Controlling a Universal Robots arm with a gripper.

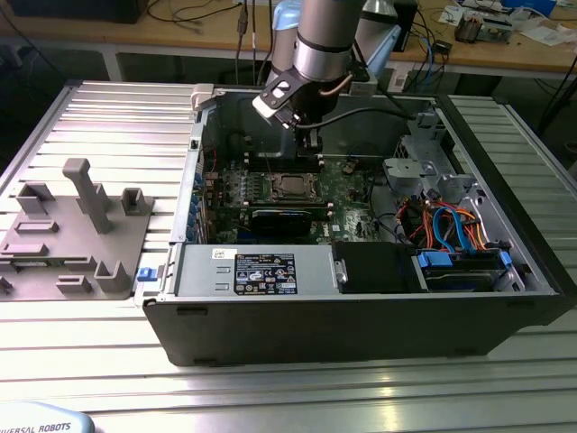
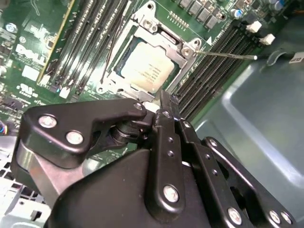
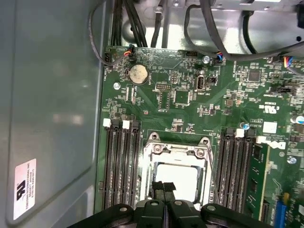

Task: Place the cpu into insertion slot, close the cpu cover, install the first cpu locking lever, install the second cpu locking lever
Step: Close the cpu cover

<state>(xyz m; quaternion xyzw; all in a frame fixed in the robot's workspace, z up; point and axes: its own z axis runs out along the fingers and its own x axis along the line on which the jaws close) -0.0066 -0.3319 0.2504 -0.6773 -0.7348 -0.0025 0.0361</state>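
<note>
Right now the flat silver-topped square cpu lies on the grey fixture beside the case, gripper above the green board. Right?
No. The cpu sits in the insertion slot on the green board, as the second wrist view shows. The gripper is above the board.

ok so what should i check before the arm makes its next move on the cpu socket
1. cpu lying flat in the insertion slot: ok.
2. cpu cover down around the cpu: ok, as far as the second wrist view shows.
3. One locking lever latched: not ok, its thin rod sticks out over the memory slots.
4. Other lever latched: cannot tell.
5. gripper free to take a lever: ok, shut with nothing held, just above the socket's edge.
</note>
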